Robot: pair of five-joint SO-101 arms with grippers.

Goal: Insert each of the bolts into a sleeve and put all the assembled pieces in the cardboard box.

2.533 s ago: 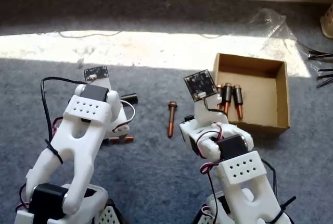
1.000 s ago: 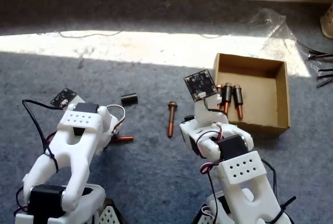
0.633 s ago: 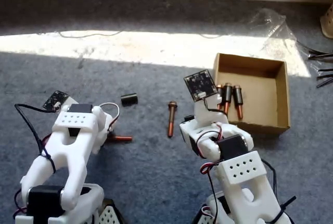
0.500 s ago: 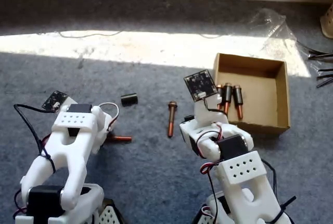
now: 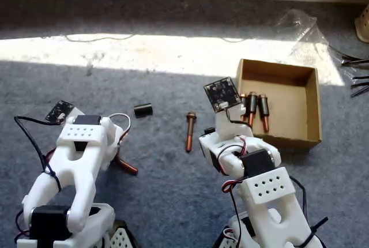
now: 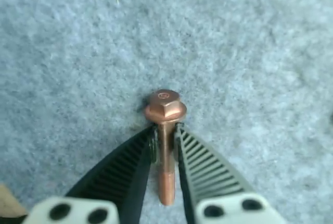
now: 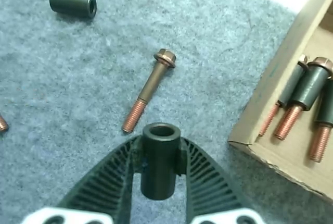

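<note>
Copper bolt (image 6: 165, 107) now tilted, pinched by left end effector (image 6: 165, 130) | right end effector (image 7: 160, 148) pinching sleeve (image 7: 160, 174)

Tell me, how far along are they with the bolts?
Done: three assembled pieces lie in the cardboard box. In hand: the left gripper is shut on a bolt, the right gripper on a sleeve, not yet joined. Left: that pair, plus the loose bolt and loose sleeve on the carpet.

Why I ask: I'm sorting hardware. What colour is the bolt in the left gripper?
Copper-coloured. The left wrist view shows the bolt best, held by the left gripper.
</note>
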